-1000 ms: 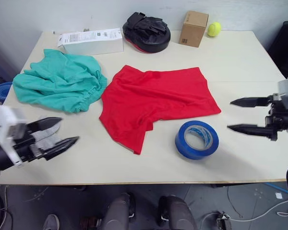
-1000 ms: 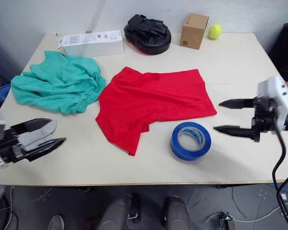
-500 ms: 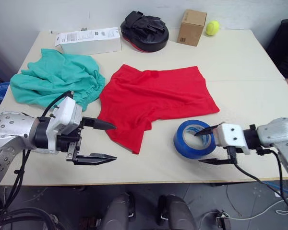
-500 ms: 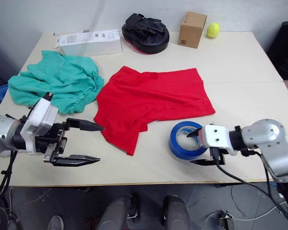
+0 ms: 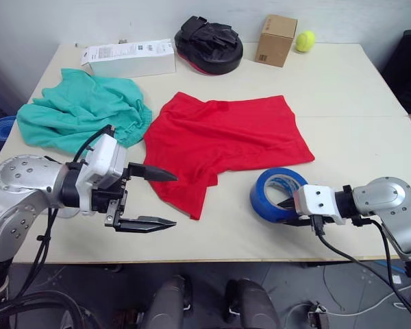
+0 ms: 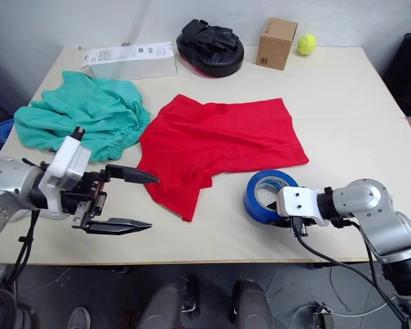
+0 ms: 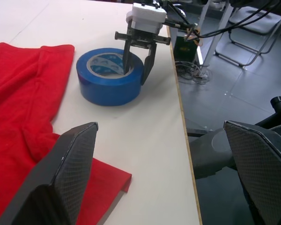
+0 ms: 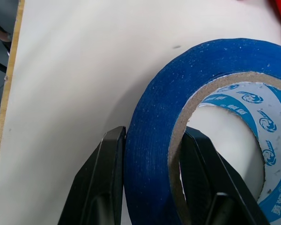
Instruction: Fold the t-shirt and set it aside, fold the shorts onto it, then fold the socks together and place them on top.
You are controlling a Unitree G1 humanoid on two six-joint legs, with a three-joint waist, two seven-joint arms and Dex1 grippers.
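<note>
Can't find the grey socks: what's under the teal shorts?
Pale tabletop and the red t-shirt show around the crumpled teal-green fabric shorts. Anything beneath is covered; I see no socks poking out.

No words clear enough to read anywhere. Small dark print on the white box (image 5: pixel 131 57) at the back of the worktop, too tiny to make out. Blue marks and letters inside the blue tape roll (image 8: pixel 210 117), cut off and unclear.
</note>
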